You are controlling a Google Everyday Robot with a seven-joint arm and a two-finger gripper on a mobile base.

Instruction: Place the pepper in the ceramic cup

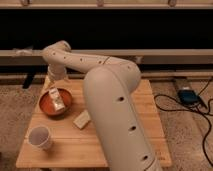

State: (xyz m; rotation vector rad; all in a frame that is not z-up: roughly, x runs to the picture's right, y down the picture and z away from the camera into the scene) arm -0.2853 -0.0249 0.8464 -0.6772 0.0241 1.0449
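Camera view: a wooden tabletop (146, 122) stood on a speckled floor, with the robot's pale arm (114, 95) rising from the lower right, bending at the elbow and reaching left across the tabletop's far side. The hand (57, 102) hung well above the table, at the far side of the red-orange bowl (43, 107) at the tabletop's left, its fingers standing wide, with nothing seen gripped between them. The pepper could not be made out; if it lay in the bowl, it was masked by the bowl's red interior. The ceramic cup (40, 136) stood upright near the tabletop's front left corner, in front of the bowl and apart from it, its rim facing up. A tan block (81, 120) lay just right of the bowl, close to the arm. On the floor to the right, black cables (202, 117) ran from a small dark device (187, 95).
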